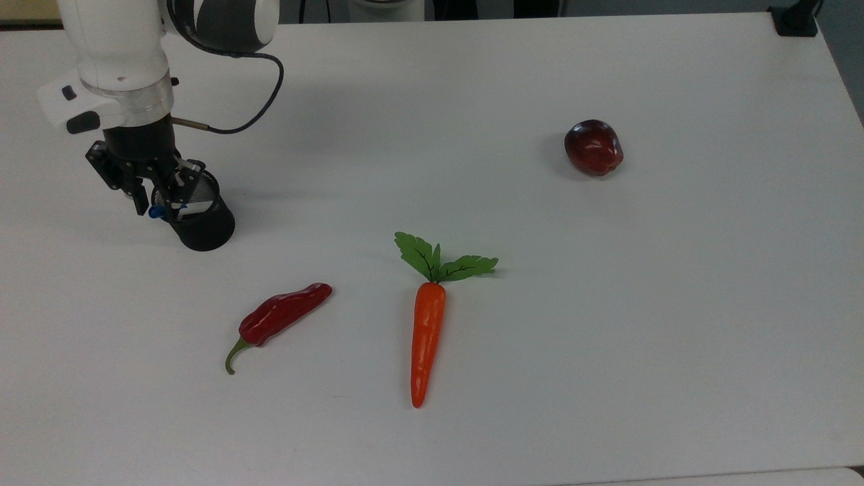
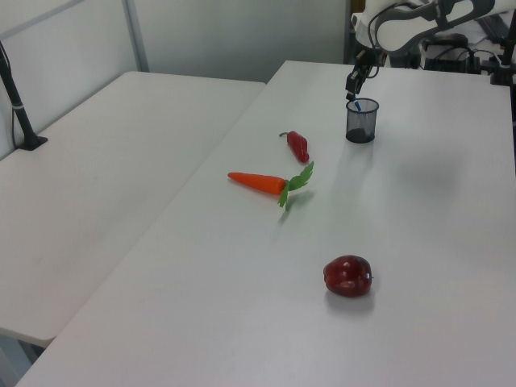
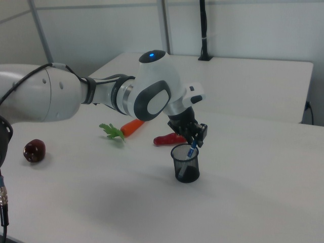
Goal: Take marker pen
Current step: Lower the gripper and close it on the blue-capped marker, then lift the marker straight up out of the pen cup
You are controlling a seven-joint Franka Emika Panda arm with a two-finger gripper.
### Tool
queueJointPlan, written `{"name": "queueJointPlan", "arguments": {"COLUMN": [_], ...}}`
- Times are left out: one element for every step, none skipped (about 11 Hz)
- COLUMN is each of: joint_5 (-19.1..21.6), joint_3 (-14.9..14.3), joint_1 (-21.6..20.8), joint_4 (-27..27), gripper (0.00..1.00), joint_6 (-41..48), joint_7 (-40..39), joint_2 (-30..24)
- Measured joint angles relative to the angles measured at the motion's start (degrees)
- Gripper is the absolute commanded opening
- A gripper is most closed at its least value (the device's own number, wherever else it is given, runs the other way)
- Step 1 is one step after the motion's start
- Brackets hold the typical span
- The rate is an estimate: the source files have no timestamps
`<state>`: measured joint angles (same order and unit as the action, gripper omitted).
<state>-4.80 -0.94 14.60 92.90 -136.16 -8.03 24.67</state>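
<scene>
White tabletop (image 1: 540, 88) is stretching across all three views, and I am watching the black two-finger gripper (image 1: 156, 202) of the white arm hanging right at the rim of the black mesh cup (image 1: 200, 226), near the top view's left edge. Standing slanted inside that cup is the slim white-barrelled marker pen with a blue cap (image 3: 192, 150), its capped end poking over the rim toward the top view's left, where I am seeing just a blue tip (image 1: 154, 213) beside the fingers. In the right view the gripper (image 3: 196, 138) is sitting just above the pen's upper end, with the fingers appearing to straddle it and a narrow gap between them; I am not reading a firm clamp yet, and contact is too fine for me to call.

Elsewhere, a glossy red chilli pepper with a green stem (image 1: 280, 317) and a long orange carrot with green leaves (image 1: 426, 337) are lying near the middle of the tabletop, and a dark red apple (image 1: 594, 147) is resting well apart toward the top view's right.

I am judging the approach as essentially done. Closing on the pen and lifting it clear of the cup are what I am counting as left, with the pen not yet raised.
</scene>
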Motion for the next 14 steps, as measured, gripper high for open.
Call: {"name": "queueJointPlan", "arguments": {"joint_5": [0.0, 0.0, 0.0, 0.0, 0.0, 0.01, 0.01, 0.01, 0.01, 0.01, 0.01, 0.01, 0.01, 0.01], "joint_3": [0.03, 0.05, 0.07, 0.11, 0.14, 0.16, 0.16, 0.16, 0.16, 0.16, 0.16, 0.15, 0.15, 0.14], "joint_1": [-0.03, -0.07, -0.1, -0.15, -0.21, -0.29, -0.33, -0.39, -0.43, -0.43, -0.42, -0.35, -0.22, 0.04], "joint_4": [-0.01, -0.03, -0.07, -0.12, -0.21, -0.52, -0.8, -1.09, -1.33, -1.52, -1.64, -1.84, -1.99, -2.14], "gripper": [0.26, 0.23, 0.17, 0.14, 0.13, 0.12, 0.11, 0.11, 0.1, 0.1, 0.1, 0.1, 0.1, 0.1], "joint_6": [-0.28, -0.29, -0.29, -0.29, -0.29, -0.29, -0.3, -0.3, -0.3, -0.3, -0.3, -0.15, 0.24, 0.59], "joint_7": [0.29, 0.58, 0.78, 1.02, 1.24, 1.57, 1.85, 2.29, 2.62, 2.78, 2.85, 2.88, 2.89, 2.89], "joint_2": [0.15, 0.16, 0.16, 0.16, 0.16, 0.15, 0.12, 0.06, -0.11, -0.48, -0.96, -1.82, -2.71, -3.99]}}
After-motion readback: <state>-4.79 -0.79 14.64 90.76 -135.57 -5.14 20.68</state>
